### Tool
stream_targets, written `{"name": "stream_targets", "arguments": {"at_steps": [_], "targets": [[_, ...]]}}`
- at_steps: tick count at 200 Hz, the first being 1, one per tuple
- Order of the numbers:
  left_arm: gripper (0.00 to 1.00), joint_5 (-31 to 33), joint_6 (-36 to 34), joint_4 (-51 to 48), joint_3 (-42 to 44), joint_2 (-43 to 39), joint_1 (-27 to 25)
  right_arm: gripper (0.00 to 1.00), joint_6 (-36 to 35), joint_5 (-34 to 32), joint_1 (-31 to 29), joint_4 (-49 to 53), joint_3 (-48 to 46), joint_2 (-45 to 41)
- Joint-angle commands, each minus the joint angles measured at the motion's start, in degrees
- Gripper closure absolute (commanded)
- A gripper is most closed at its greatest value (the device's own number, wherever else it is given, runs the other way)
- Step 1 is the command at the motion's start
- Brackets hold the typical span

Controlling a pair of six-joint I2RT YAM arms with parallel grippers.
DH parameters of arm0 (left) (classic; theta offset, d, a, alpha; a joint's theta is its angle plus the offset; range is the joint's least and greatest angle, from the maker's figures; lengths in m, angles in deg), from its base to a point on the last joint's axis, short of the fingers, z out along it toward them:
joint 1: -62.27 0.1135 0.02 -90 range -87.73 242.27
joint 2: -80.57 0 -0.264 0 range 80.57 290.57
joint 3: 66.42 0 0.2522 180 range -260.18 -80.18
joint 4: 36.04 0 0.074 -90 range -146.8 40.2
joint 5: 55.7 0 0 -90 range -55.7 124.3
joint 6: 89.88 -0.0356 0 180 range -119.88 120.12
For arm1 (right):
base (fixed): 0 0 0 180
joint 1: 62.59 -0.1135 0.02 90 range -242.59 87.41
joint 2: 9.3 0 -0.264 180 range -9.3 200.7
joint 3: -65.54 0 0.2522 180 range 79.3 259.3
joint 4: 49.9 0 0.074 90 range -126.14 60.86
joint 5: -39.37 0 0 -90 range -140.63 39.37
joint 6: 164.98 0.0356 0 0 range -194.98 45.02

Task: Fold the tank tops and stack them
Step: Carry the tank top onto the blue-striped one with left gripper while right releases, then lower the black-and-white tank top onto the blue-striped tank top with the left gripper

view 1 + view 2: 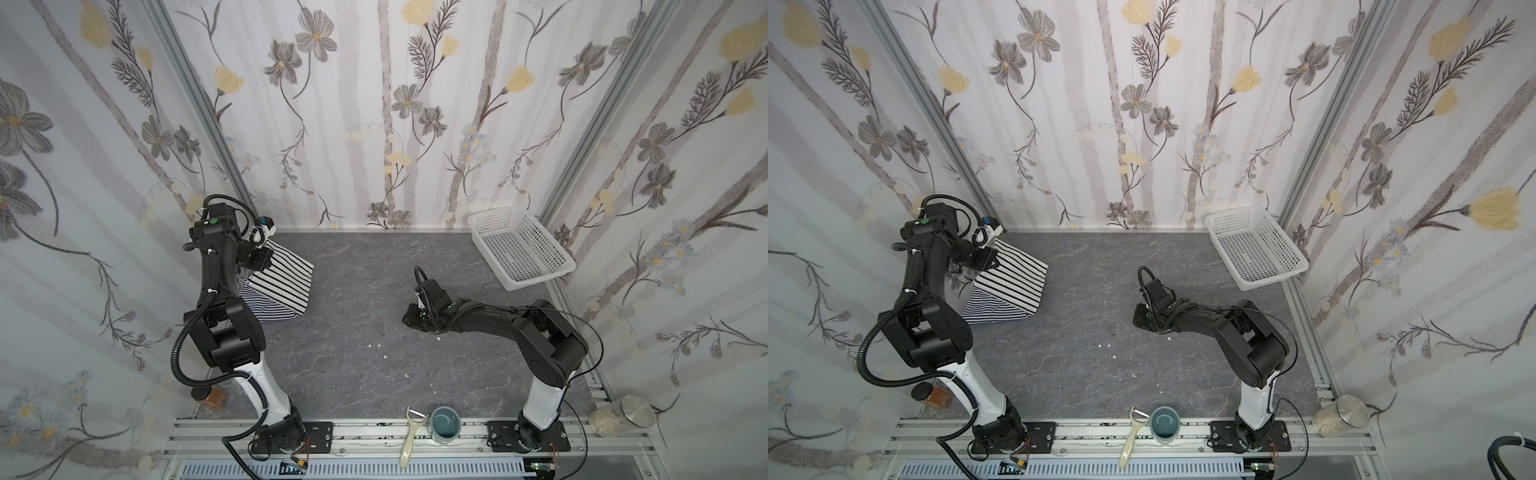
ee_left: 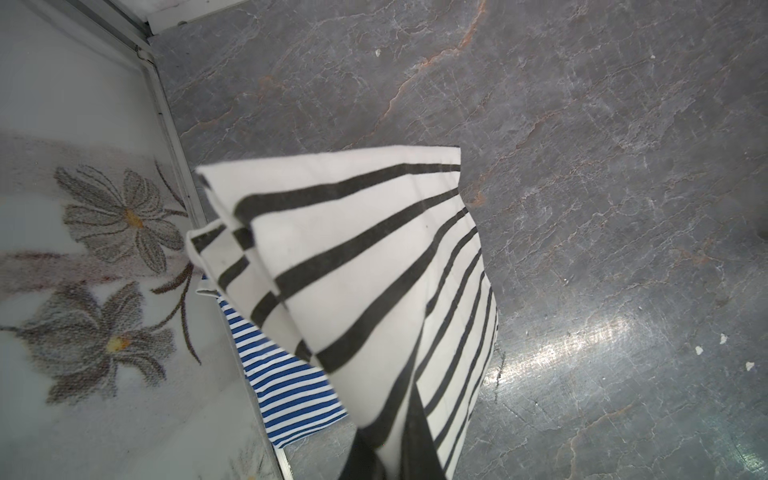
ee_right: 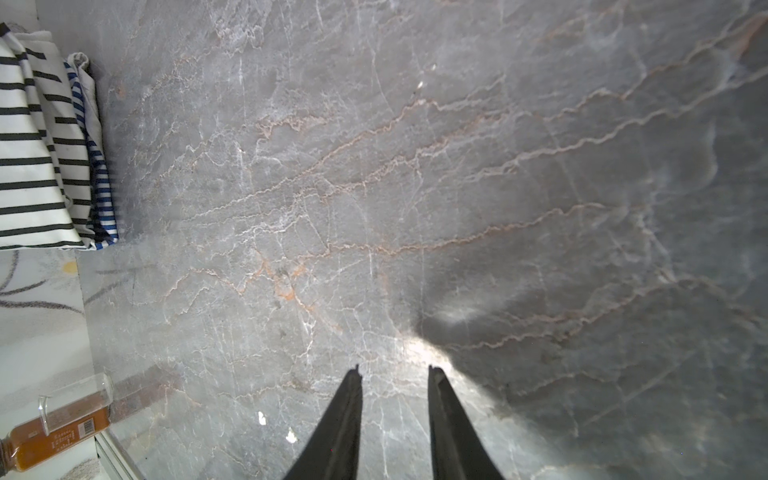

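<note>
At the far-left corner of the counter (image 1: 353,332), against the floral side wall, the left gripper (image 1: 261,239) is raised with its jaws clenched on one edge of the wide-striped top (image 1: 286,278). The left wrist view shows the dark jaws pinching the fabric at the picture's edge.

- Wide-striped top: white with black stripes, folded and held up at a slant from the gripped edge. Its lower part comes down over the navy-striped top (image 1: 270,307).
- Navy-striped top: fine blue-and-white stripes, lying flat on the counter under the other top, right beside the side wall. One strip of it shows past the wide-striped top on the near side in both top views.
- Whether the raised top's lower edge rests fully on the navy one, I cannot tell.

The right gripper (image 3: 392,370) sits low over the middle of the counter, well apart from both tops. Its jaws are released with a narrow gap and bare stone between them, gripping nothing.

A white basket (image 1: 552,249) stands at the far-right corner. On the near rail lie a peeler (image 1: 411,436) and a blue-grey cup (image 1: 445,424), just beside each other. A jar (image 1: 623,415) lies near right, and an amber bottle (image 3: 54,428) near left.
</note>
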Motion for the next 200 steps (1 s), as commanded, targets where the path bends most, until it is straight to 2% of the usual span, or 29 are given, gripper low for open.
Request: {"name": "stream_targets", "arguments": {"at_steps": [1, 42, 128, 200], "targets": [[1.0, -1.24, -2.14, -3.19, -1.82, 0.52, 0.86, 0.7, -0.52, 0.49, -0.03, -2.16, -0.05, -0.37], [1.0, -1.26, -3.96, -3.6, -3.33, 2.91, 3.33, 0.7, -0.4, 0.61, -0.03, -2.49, -0.05, -0.14], [1.0, -3.6, -4.32, -2.87, -8.76, 14.29, 8.24, 0.7, -0.28, 0.24, -0.15, -0.97, 0.55, -0.33], [1.0, -2.21, -3.43, -0.44, -8.96, 16.95, 11.44, 0.7, 0.01, -0.54, -0.2, 0.29, 0.39, -1.08]]}}
